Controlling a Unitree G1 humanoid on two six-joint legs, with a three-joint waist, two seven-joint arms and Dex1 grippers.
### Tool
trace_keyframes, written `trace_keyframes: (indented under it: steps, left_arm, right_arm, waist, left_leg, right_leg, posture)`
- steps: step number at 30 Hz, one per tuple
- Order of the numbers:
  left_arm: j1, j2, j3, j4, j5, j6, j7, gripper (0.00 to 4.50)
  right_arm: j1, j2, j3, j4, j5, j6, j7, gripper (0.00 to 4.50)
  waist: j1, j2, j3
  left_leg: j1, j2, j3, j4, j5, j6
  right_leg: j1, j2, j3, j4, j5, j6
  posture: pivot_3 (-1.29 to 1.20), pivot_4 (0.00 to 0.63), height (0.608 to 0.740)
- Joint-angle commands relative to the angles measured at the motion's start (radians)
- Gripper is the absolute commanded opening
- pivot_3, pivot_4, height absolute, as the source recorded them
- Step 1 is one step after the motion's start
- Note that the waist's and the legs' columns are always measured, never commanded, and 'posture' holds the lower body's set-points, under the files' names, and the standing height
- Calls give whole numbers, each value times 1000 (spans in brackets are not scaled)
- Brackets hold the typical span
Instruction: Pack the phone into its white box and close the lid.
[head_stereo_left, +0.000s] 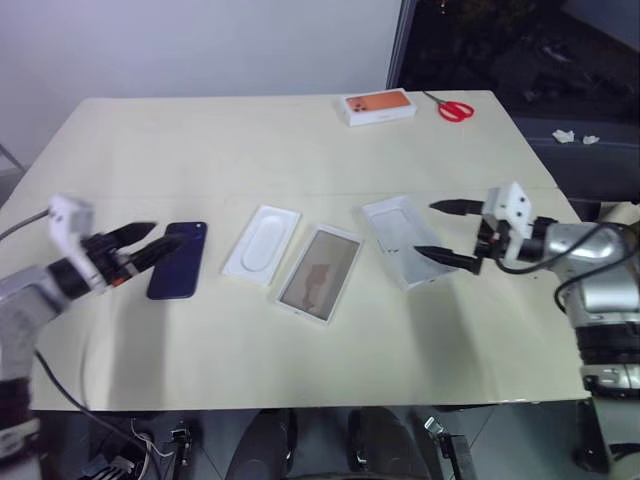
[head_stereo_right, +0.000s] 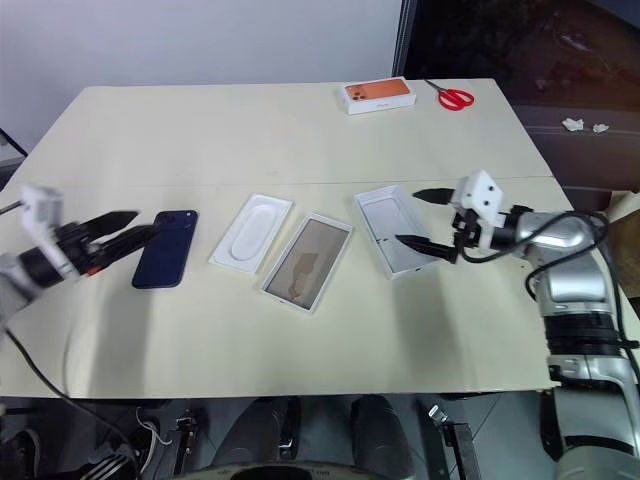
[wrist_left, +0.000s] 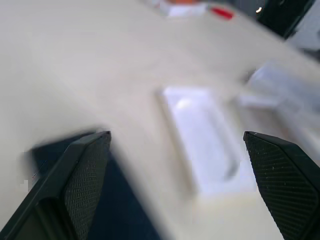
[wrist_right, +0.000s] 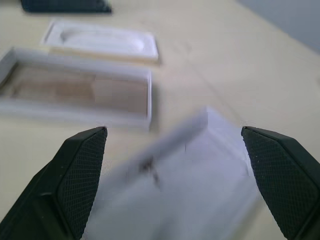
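1. Worktop (head_stereo_left: 300, 150): four flat items in a row across the middle.
2. Phone (head_stereo_left: 178, 260) at the 9 o'clock end of the row, lying flat, dark back up.
3. Insert (head_stereo_left: 262, 243) with an oval recess sits at 3 o'clock of the phone, apart from it.
4. Box (head_stereo_left: 320, 273) lies at 3 o'clock of the insert, tan floor showing, nothing in it.
5. Lid (head_stereo_left: 405, 240) at 3 o'clock of the box, white inside facing up.
6. Left pincer (head_stereo_left: 150, 243) released, jaws spread, tips over the phone's 9 o'clock edge; not touching it.
7. Right pincer (head_stereo_left: 443, 232) released, wide apart, tips straddling the lid's 3 o'clock side, nothing gripped.
8. Orange-topped box (head_stereo_left: 380, 106) at 12 o'clock near the far edge, scissors (head_stereo_left: 455, 108) just at 3 o'clock of it.
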Motion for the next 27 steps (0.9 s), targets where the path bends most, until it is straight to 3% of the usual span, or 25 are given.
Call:
trace_keyframes:
  steps: [1, 6, 9, 15, 27]
  left_arm:
    - [-105, -63, -85, 73, 80, -8, 103, 4460]
    - [-244, -166, -159, 232, 143, -19, 156, 4460]
    - [-289, -181, -187, 316, 187, -33, 155, 4460]
    - [-362, -217, -138, 423, 117, 136, 160, 4460]
    - [-274, -230, -96, 329, 32, 320, 126, 4460]
  right_arm:
    - [-51, 37, 66, -141, -38, 35, -69, 4500]
    - [-65, 73, 137, -236, -56, 75, -93, 4500]
    - [-60, 91, 144, -258, -50, 97, -107, 4500]
    - [-38, 97, 147, -284, -50, 101, -119, 4500]
    - [-35, 101, 145, -297, -41, 98, -131, 4500]
  waist:
    - [-3, 0, 0]
    - [-2, -1, 0]
    - [-1, -1, 0]
    - [-2, -2, 0]
    - [-4, -1, 0]
  left_leg:
    - [0, 0, 0, 0, 0, -1]
    - [-1, 0, 1, 0, 1, -1]
    - [-1, 0, 0, 1, 1, -1]
    - [-1, 0, 0, 1, 1, -1]
    - [-1, 0, 0, 0, 2, -3]
  right_leg:
    - [-1, 0, 0, 1, 0, 0]
    - [-2, 2, 1, 1, 0, 0]
    - [-2, 2, 1, 2, 0, 0]
    - [-2, 2, 1, 2, 0, 0]
    - [-2, 2, 1, 2, 0, 0]
  posture:
    - [0, 150, 740]
    - [0, 150, 740]
    - [0, 150, 740]
    - [0, 150, 740]
    - [0, 150, 740]
